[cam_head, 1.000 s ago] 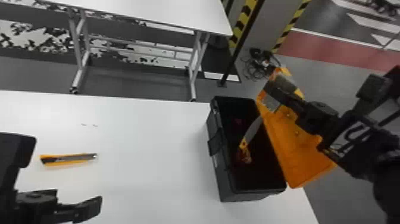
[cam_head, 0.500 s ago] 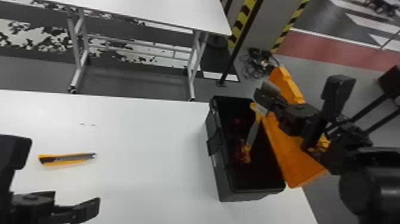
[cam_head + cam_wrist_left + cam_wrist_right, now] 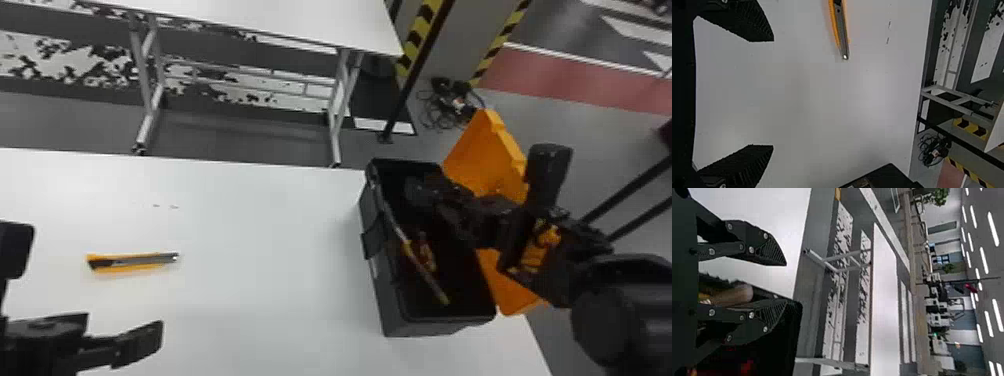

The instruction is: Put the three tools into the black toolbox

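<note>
An orange-and-grey utility knife (image 3: 132, 261) lies on the white table in front of my left gripper (image 3: 82, 295). The left wrist view shows this open gripper (image 3: 772, 93) above the bare tabletop, with the knife (image 3: 841, 29) farther out. The black toolbox (image 3: 382, 280) stands with its orange lid (image 3: 487, 155) swung back. A long tool (image 3: 427, 276) with a yellowish end lies slanted inside, beside a red-and-yellow item (image 3: 425, 255). Above the box's far part is my right gripper (image 3: 417, 191). In the right wrist view, this gripper (image 3: 788, 284) is open; a blurred brownish rounded piece (image 3: 736, 295) shows between its fingers' bases.
The toolbox stands at the table's (image 3: 260, 240) right edge, its lid overhanging past that edge. Behind are a second white table (image 3: 280, 20), a dark post (image 3: 417, 75) and cables (image 3: 447, 105) on the floor.
My right gripper has moved left and down from the lid side to over the toolbox. The tool in the box has shifted toward its near end. The left arm has moved slightly left.
</note>
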You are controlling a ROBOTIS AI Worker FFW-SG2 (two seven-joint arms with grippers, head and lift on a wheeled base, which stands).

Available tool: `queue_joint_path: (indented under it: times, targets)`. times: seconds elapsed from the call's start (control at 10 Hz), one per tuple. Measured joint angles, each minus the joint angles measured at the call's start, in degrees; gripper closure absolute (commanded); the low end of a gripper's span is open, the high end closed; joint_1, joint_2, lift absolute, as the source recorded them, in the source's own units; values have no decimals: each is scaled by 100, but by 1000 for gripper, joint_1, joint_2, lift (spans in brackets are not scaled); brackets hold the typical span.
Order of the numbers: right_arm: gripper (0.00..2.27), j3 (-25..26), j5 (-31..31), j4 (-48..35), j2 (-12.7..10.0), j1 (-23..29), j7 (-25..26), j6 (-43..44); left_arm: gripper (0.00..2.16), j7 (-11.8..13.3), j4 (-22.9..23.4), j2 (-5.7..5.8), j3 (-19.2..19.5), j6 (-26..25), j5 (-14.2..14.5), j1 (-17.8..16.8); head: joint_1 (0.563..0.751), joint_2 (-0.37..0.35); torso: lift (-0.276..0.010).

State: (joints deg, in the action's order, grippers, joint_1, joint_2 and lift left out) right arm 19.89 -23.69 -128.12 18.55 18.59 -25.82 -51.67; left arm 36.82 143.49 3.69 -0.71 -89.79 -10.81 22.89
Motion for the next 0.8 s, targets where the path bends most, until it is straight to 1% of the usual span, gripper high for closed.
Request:
queue_joint_path:
  times: [0.1,0.2,0.3,0.4,0.5,0.6,0.7,0.8]
  targets:
    - [60,-57,-397,-84,-93,68,-66,-358,29,-48,8,-1,109,0,45,57,695,-180,-51]
    - [60,-203,-537,-142,-321,145,-162,-481,33,-159,8,-5,152,0,72,123,695,-115,-51]
    - [63,-412,-567,-156,-534,233,-213,-529,36,-286,6,-5,159,0,68,208,695,-50,-51]
    - [63,-635,-580,-157,-706,334,-231,-543,39,-342,3,17,160,0,25,283,695,-23,-51]
    - [63,-813,-600,-156,-828,418,-253,-548,39,-341,-2,52,191,0,-24,321,695,36,-51]
    - [63,-964,-618,-155,-910,498,-264,-551,36,-337,-20,105,254,0,-45,325,695,92,-51]
    - [63,-1067,-658,-154,-967,567,-317,-560,33,-316,-66,179,295,0,-77,298,695,119,-51]
    - [63,-1191,-702,-155,-996,620,-346,-593,33,-274,-115,324,305,0,-183,245,695,168,-51]
